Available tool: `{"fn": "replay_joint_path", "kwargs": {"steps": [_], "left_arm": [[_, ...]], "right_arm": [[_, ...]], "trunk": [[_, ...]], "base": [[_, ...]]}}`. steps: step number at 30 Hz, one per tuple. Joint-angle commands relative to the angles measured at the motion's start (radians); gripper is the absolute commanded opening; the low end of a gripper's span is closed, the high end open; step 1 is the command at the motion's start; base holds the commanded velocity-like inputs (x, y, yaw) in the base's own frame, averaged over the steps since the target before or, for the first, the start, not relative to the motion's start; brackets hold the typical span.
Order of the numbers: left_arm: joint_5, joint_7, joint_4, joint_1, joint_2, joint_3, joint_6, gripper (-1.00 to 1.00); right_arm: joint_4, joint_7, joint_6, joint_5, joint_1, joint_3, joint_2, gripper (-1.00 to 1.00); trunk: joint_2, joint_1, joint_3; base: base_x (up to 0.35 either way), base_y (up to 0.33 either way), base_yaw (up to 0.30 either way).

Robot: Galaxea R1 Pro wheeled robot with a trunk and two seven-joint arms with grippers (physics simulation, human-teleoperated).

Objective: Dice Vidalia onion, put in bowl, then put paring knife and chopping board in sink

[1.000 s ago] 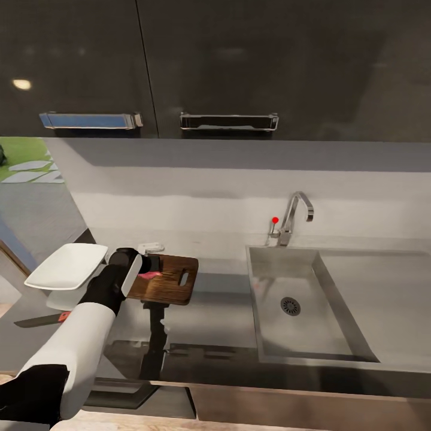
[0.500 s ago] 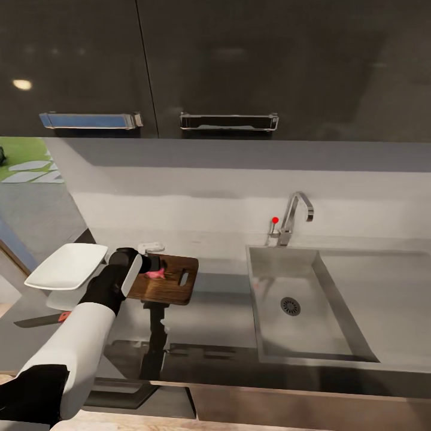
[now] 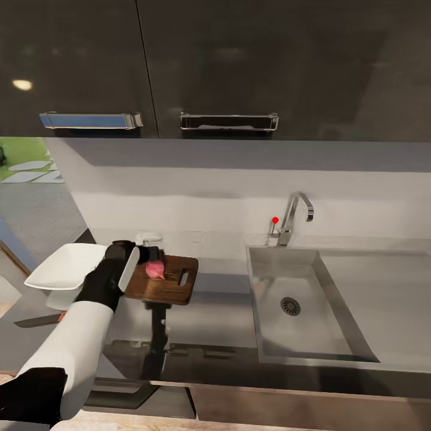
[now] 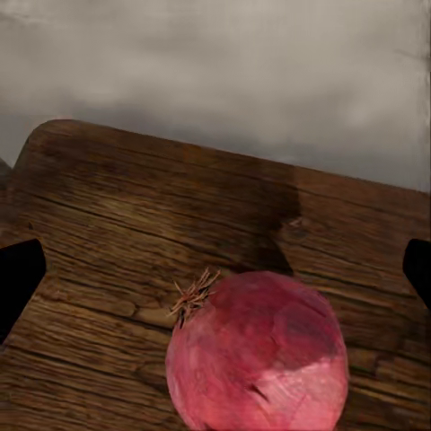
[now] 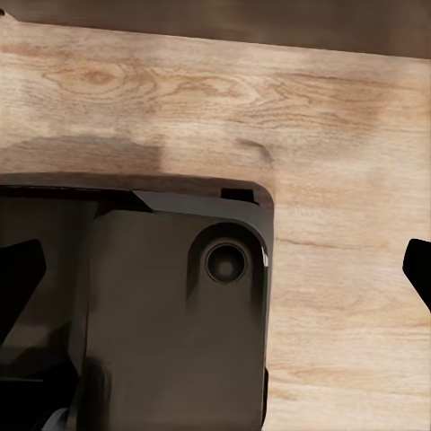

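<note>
From left to right across the grey worktop (image 3: 215, 311): the white bowl (image 3: 63, 266), then the left gripper (image 3: 149, 257) over the chopping board (image 3: 170, 281), its fingers (image 4: 18, 278) spread wide and holding nothing, the reddish onion (image 3: 155, 270) resting on the board between them. The placing step appears complete; the next move likely calls for fetching the paring knife (image 3: 39, 320), near the front edge below the bowl. Farther right lies the sink (image 3: 299, 353) with its tap (image 3: 296, 215), under glossy dark wall cabinets (image 3: 239, 66); the right fingers (image 5: 20, 269), over light wood floor (image 5: 341, 135), also stand apart.
</note>
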Motion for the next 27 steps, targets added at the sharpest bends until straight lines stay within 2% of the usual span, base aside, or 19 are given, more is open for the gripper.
{"fn": "replay_joint_path", "kwargs": {"steps": [1, 5, 9, 13, 22, 27], "left_arm": [[0.011, 0.009, -0.029, -0.001, 0.0, 0.0, 0.007, 1.0], [0.012, 0.01, -0.114, -0.001, 0.0, 0.0, 0.02, 1.0], [0.012, 0.01, -0.251, -0.001, 0.0, 0.0, 0.1, 1.0], [0.012, 0.01, -0.317, -0.001, 0.0, 0.0, 0.142, 1.0], [0.013, 0.01, -0.328, -0.001, 0.001, 0.0, 0.156, 1.0], [0.014, 0.01, -0.315, 0.0, 0.004, 0.0, 0.155, 1.0]], "right_arm": [[0.0, 0.005, -0.003, 0.01, -0.001, -0.008, 0.0, 1.0], [0.0, 0.005, -0.003, 0.01, -0.001, -0.008, 0.0, 1.0], [0.0, 0.005, -0.004, 0.01, -0.001, -0.008, 0.0, 1.0], [0.0, 0.005, -0.004, 0.01, -0.001, -0.008, 0.0, 1.0], [0.0, 0.005, -0.004, 0.01, -0.001, -0.008, 0.0, 1.0], [0.0, 0.005, -0.004, 0.01, -0.001, -0.008, 0.0, 1.0]], "trunk": [[-0.002, 0.001, -0.002], [-0.002, 0.001, -0.002], [-0.002, 0.001, -0.002], [-0.002, 0.001, -0.002], [-0.002, 0.001, -0.002], [-0.002, 0.001, -0.002]], "base": [[0.0, 0.0, 0.0], [0.0, 0.0, 0.0], [0.0, 0.0, 0.0], [0.0, 0.0, 0.0], [-0.005, 0.0, 0.0], [-0.188, 0.0, 0.0]]}}
